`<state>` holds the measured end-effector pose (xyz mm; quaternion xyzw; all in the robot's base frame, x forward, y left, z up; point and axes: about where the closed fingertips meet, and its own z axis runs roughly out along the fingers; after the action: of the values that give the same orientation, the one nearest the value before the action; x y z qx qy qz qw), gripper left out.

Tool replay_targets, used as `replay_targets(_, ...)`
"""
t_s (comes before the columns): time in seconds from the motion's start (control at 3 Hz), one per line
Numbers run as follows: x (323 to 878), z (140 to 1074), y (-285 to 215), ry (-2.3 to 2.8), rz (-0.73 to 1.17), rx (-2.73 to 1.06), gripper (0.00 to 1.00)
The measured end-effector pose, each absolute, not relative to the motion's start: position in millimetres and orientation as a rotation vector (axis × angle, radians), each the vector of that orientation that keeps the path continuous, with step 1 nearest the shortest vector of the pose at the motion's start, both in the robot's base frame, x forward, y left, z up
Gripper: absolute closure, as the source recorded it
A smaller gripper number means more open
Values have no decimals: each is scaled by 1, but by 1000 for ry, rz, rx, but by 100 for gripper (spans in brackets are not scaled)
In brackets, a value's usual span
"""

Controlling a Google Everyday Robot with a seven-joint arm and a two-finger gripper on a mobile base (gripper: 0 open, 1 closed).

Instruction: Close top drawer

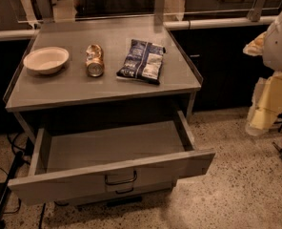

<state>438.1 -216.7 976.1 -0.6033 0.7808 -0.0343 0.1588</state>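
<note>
The top drawer point(60, 182) of the grey metal cabinet is pulled far out toward me. Its shallow tray point(112, 144) shows nothing inside. Its flat front panel carries a small dark loop handle point(120, 178) at centre. My arm, white and pale yellow, hangs at the right edge of the view. The gripper point(261, 112) is to the right of the cabinet top and apart from it.
On the cabinet top point(74, 87) are a white bowl point(45, 59), a gold can point(95, 60) lying on its side and a dark blue snack bag point(142, 61). A lower drawer handle point(125, 191) shows under the open front. Cables point(3, 194) run at left. Speckled floor point(236, 194) lies at right.
</note>
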Motion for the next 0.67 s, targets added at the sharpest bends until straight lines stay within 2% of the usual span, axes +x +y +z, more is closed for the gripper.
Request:
replay_targets(0.33, 438, 976, -217, 2232, -98, -1725, 0)
replay_targets(0.67, 438, 976, -217, 2232, -98, -1725, 19)
